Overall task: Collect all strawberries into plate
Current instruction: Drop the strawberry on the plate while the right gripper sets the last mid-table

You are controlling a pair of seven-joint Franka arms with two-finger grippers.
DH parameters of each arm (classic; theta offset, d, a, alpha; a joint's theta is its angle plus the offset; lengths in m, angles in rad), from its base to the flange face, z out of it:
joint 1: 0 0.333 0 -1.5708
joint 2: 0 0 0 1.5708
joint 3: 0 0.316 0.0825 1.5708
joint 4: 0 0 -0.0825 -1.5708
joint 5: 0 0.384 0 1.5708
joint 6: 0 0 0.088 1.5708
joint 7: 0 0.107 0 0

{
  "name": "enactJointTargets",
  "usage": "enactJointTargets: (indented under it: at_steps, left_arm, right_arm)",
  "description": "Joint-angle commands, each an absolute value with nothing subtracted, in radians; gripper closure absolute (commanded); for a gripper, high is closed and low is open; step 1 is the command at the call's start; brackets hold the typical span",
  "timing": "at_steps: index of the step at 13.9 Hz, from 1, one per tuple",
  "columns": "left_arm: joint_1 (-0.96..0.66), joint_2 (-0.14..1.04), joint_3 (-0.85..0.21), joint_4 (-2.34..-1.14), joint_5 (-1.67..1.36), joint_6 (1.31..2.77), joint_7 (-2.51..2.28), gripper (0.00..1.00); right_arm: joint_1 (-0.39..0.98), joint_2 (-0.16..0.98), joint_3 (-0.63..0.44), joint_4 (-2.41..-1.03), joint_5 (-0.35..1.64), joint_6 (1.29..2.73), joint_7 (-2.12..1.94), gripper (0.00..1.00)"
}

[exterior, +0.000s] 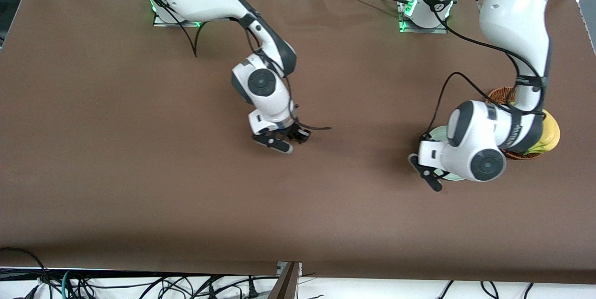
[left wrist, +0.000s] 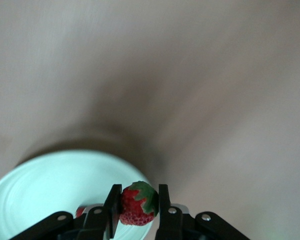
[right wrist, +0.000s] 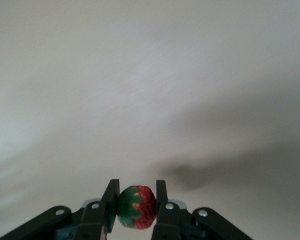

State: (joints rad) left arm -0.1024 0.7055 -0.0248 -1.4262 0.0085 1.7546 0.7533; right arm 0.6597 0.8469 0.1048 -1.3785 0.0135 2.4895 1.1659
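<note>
The left gripper [left wrist: 136, 206] hangs over the plate's [left wrist: 45, 185] rim, clamped on a strawberry [left wrist: 138, 204] (green top showing). The right gripper [right wrist: 135, 206] is over bare table [exterior: 139, 150] toward the middle, well apart from the plate, clamped on another strawberry [right wrist: 136, 206]

Glossy white arms [exterior: 512, 19], dark joint caps, black cables, black end effectors [exterior: 281, 143]

Red strawberries [left wrist: 136, 206]; mint plate [left wrist: 50, 185]; brown table [exterior: 139, 150]
</note>
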Motion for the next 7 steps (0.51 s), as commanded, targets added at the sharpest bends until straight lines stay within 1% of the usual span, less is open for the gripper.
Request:
enactJointTargets:
  at_steps: [1, 2, 4, 5, 6, 7]
  left_arm:
    - [-0.034, 0.684, -0.037, -1.503, 0.057, 1.801, 0.875, 0.99]
    - [-0.028, 0.684, -0.037, -1.529, 0.057, 1.84, 0.909, 0.99]
    - [-0.014, 0.684, -0.038, -1.583, 0.058, 1.913, 0.93, 0.97]
    - [-0.014, 0.684, -0.038, -1.597, 0.058, 1.945, 0.931, 0.9]
    - [-0.014, 0.683, -0.038, -1.604, 0.057, 1.954, 0.933, 0.66]
    - [-0.012, 0.68, -0.04, -1.609, 0.058, 1.96, 0.936, 0.01]
  right_arm:
    - [0.728, 0.988, 0.095, -1.238, 0.026, 2.618, 1.287, 1.0]
    - [0.744, 1.005, 0.095, -1.236, 0.026, 2.667, 1.302, 1.0]
    - [0.761, 1.022, 0.094, -1.235, 0.026, 2.703, 1.334, 1.0]
    - [0.765, 1.028, 0.094, -1.236, 0.026, 2.717, 1.339, 1.0]
    - [0.767, 1.031, 0.094, -1.236, 0.026, 2.727, 1.339, 0.85]
    - [0.767, 1.031, 0.094, -1.236, 0.026, 2.729, 1.338, 0.62]
